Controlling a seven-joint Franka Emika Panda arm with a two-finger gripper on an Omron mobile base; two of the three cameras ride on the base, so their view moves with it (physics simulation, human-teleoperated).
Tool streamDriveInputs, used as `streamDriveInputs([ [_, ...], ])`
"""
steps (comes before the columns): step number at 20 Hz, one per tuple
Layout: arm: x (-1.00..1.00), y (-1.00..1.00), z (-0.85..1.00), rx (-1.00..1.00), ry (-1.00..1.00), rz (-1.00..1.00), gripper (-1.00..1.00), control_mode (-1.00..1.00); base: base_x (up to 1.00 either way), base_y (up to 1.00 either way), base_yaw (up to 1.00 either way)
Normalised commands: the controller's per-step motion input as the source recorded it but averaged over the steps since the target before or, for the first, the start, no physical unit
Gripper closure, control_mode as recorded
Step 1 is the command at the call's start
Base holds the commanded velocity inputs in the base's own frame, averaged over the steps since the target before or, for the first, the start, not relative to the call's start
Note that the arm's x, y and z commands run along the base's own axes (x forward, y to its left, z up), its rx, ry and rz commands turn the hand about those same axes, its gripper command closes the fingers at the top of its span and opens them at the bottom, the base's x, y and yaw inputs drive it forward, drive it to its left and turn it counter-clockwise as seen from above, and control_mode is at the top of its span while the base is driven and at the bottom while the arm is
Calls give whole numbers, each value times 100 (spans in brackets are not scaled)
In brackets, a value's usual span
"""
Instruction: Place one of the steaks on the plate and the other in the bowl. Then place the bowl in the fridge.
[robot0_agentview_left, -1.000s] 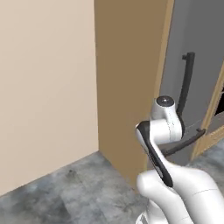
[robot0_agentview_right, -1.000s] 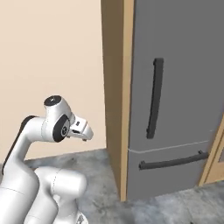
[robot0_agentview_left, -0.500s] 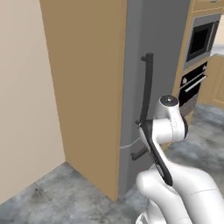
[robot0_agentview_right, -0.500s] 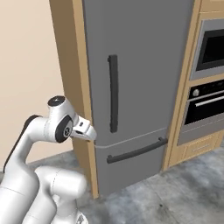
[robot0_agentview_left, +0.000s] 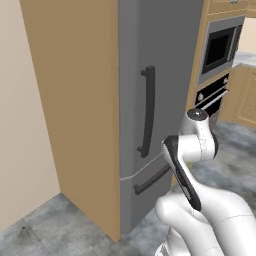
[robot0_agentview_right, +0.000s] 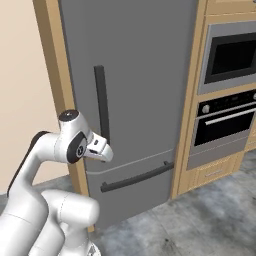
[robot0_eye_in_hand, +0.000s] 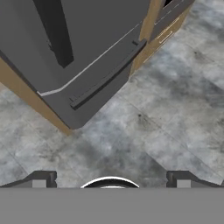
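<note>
The fridge (robot0_agentview_left: 150, 75) is a tall grey unit in tan wood panels, and its door is closed. It stands straight ahead in the right base view, fridge (robot0_agentview_right: 145, 75), with a dark vertical handle (robot0_agentview_right: 102, 102) and a drawer handle (robot0_agentview_right: 137, 177) below. My gripper (robot0_agentview_right: 102, 148) hangs folded close to my body, in front of the lower door and apart from it. In the hand view the gripper (robot0_eye_in_hand: 111, 179) is open with nothing between its tips, looking down at the fridge (robot0_eye_in_hand: 87, 35) drawer front and the floor. The steaks, the plate and the bowl are out of view.
A black-glass microwave (robot0_agentview_right: 232, 55) and built-in oven (robot0_agentview_right: 225, 127) sit in wood cabinetry right of the fridge. A beige wall (robot0_agentview_left: 20, 150) stands to the left. Grey stone floor (robot0_eye_in_hand: 166, 113) lies open in front of the appliances.
The whole picture has shifted: the base has moved, so the fridge front now faces me and the oven column has come into view. The arm keeps its folded pose and the gripper stays open.
</note>
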Motion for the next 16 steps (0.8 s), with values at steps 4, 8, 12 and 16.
streamDriveInputs([
  [4, 0, 0, 0, 0, 0, 0, -100, 100, 0, 0, 0],
  [8, 43, 0, 9, 0, -24, 25, -100, -100, 0, 0, 0],
  [12, 64, 0, 24, 0, -15, 37, -100, -100, 0, 0, 0],
  [16, 98, 0, 42, 10, 9, 27, -100, -100, 0, 0, 0],
])
